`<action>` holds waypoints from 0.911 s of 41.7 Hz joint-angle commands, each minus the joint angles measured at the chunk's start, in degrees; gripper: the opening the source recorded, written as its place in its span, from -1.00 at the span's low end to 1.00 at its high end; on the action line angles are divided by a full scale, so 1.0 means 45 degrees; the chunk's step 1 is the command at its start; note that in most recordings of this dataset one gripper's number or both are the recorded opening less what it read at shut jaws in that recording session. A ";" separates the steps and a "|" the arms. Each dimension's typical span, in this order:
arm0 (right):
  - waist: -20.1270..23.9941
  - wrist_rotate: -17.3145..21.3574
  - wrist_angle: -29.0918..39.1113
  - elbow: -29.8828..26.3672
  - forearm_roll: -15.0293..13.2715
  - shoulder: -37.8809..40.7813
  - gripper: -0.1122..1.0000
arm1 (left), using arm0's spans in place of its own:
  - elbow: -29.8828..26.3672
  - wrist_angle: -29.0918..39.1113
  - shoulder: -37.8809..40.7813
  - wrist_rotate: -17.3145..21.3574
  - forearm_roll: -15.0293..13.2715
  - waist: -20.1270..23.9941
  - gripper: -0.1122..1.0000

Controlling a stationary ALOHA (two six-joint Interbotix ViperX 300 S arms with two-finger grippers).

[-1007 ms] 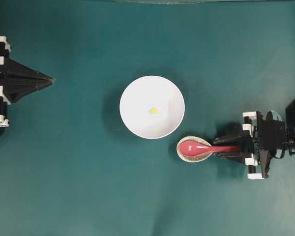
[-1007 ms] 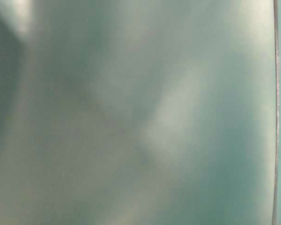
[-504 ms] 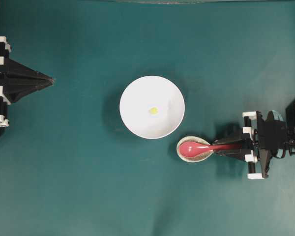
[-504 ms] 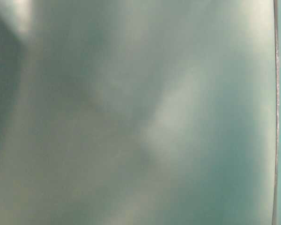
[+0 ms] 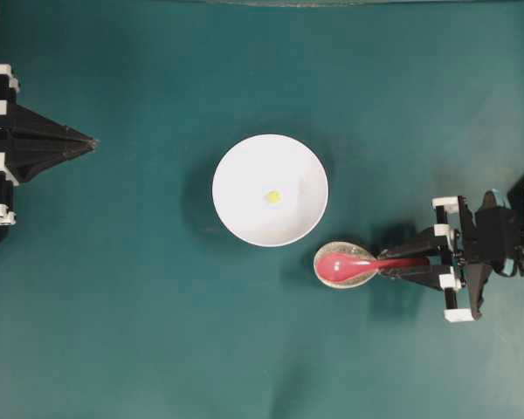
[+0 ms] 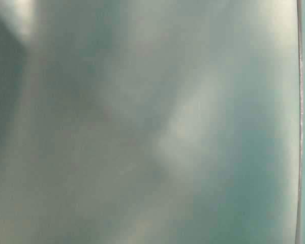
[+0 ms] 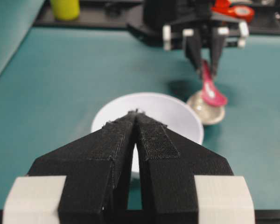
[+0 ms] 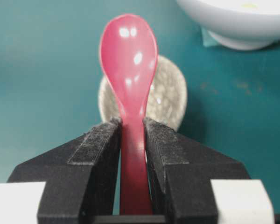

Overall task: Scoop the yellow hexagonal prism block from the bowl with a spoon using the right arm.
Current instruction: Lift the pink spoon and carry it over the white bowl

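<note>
**Inspector:** Teal matting covers the counter wall to wall. Report the right claw.

**Assistant:** It is clenched on the handle of the pink-red soup spoon, one pad on each side. The scoop sits over the speckled spoon rest; from the left wrist view it looks tilted and lifted off the rest, though I cannot confirm full clearance.

**Inspector:** And the block?

**Assistant:** The yellow hexagonal prism block lies near the middle of the white bowl, untouched. The bowl stands just beside the rest, up and to the left in the overhead view.

**Inspector:** Left claw?

**Assistant:** Clenched on nothing, parked at the counter's left edge, well apart from the bowl.

**Inspector:** Progress?

**Assistant:** By my judgement, pickup is done. Carrying the spoon to the bowl, scooping and lifting the block remain.
</note>
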 commanded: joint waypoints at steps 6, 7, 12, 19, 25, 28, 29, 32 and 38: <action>-0.0566 -0.0039 0.2031 -0.0391 0.0020 -0.2285 -0.41 | -0.0137 -0.0137 0.0098 0.0000 0.0039 0.0020 -0.80; -0.0645 -0.0059 0.2305 -0.0430 0.0000 -0.2480 -0.41 | -0.0137 -0.0156 0.0098 0.0000 0.0039 0.0020 -0.80; -0.1270 -0.0098 0.3945 -0.0723 0.0000 -0.3535 -0.41 | -0.0137 -0.0156 0.0098 0.0000 0.0039 0.0020 -0.80; -0.2402 -0.0312 0.6543 -0.1426 0.0000 -0.4629 -0.41 | -0.0137 -0.0156 0.0078 0.0000 0.0039 0.0020 -0.80; -0.3516 -0.0840 0.9160 -0.2402 -0.0039 -0.5234 -0.41 | -0.0156 -0.0156 0.0098 0.0000 0.0039 0.0039 -0.80; -0.4062 -0.1152 1.0527 -0.3008 -0.0039 -0.5469 -0.41 | -0.0156 -0.0156 0.0078 0.0000 0.0039 0.0020 -0.80; -0.4297 -0.1309 1.1113 -0.3281 -0.0039 -0.5527 -0.41 | -0.0156 -0.0156 0.0078 0.0000 0.0039 0.0039 -0.80; -0.4785 -0.1582 1.2344 -0.3984 -0.0039 -0.5625 -0.41 | -0.0156 -0.0137 0.0059 0.0000 0.0039 0.0039 -0.80; -0.5703 -0.1875 1.4531 -0.5430 -0.0059 -0.5566 -0.41 | -0.0156 -0.0117 0.0059 0.0000 0.0039 0.0020 -0.80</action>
